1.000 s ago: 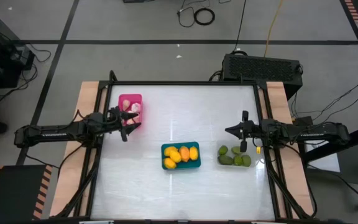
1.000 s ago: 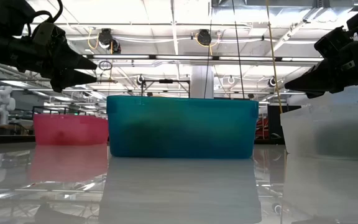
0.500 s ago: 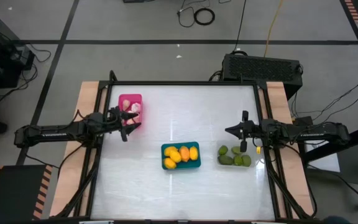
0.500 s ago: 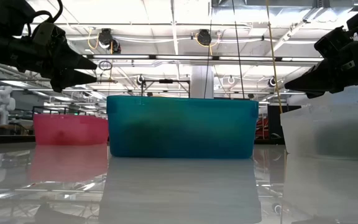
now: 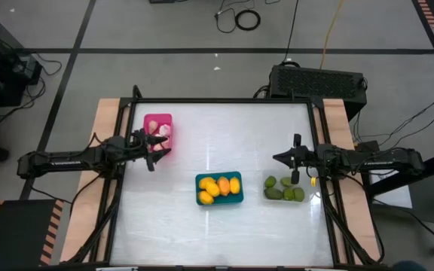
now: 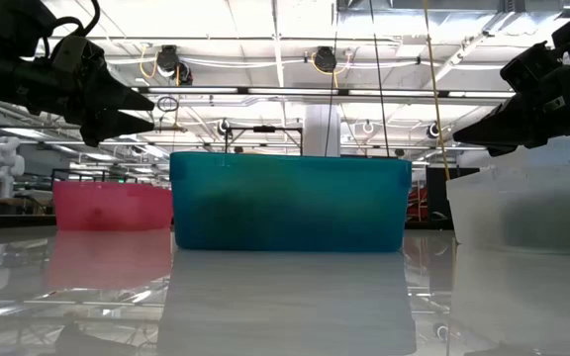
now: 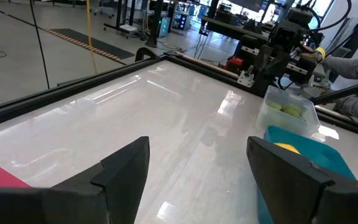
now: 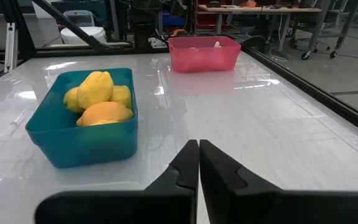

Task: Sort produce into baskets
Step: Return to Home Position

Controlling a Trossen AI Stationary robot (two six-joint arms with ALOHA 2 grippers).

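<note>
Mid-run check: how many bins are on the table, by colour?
Pink bin: 1
Teal bin: 1
Clear bin: 1
Total: 3

White table (image 5: 224, 139), pink bin (image 6: 112, 206), teal bin (image 6: 290, 203), clear bin (image 6: 522, 213)

Seen from low down, the teal bin (image 6: 290, 203) and the pink bin (image 6: 107, 206) show me only their walls, and what lies inside is hidden. The clear bin (image 6: 527, 213) is cut off at the edge. One of my left fingers (image 7: 291, 177) blocks the teal bin's near end.
</note>
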